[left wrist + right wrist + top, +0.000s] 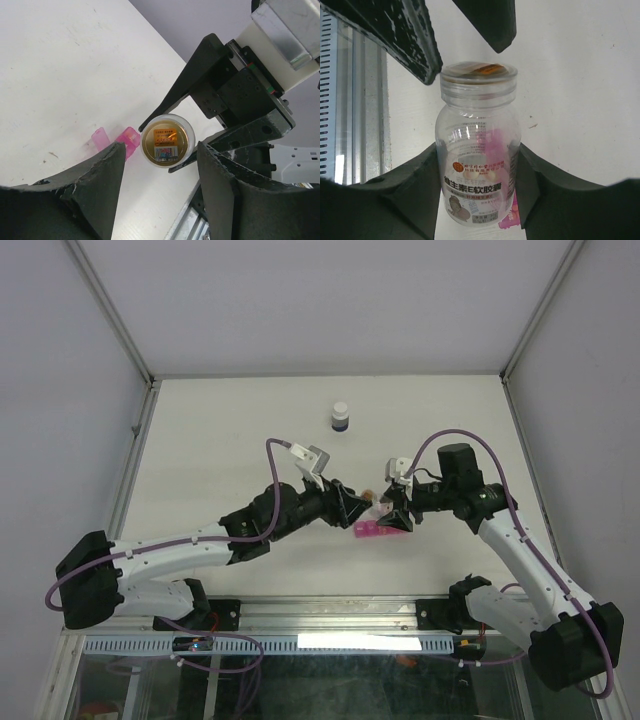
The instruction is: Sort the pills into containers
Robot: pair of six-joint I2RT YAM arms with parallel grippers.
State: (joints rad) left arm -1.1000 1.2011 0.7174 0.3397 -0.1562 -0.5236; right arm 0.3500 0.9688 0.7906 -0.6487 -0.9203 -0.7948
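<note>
- Your right claw (479, 155) is pinched on the body of a small clear vial (478, 115), holding it off the table (250, 430). The cap end is turned toward your left arm. How steeply the vial tilts cannot be told.
- A few pale pills (487, 176) show inside the vial.
- Your left claw (160, 149) is spread, one finger on each side of the vial's gold-topped cap (167, 141), with a gap showing on both sides.
- The pink pill organizer (372, 530) lies on the table beneath and just beside the vial, between the two claws. Two lids look raised, but this is not certain.
- If you close the left claw off-centre, one finger will likely reach the cap first and push the vial askew in the right claw.
- If you twist the cap, the smooth round body may spin inside the right claw, so the cap never loosens.
- If the cap frees suddenly while the mouth points sideways, pills could pour out, miss the compartments and roll across the table.
- The claws work very near each other, so a small misjudged move could knock finger against finger.
- If either claw dips, it could shove the light organizer out of place.
- The dark bottle (341, 417) stands well apart and should not interfere.
</note>
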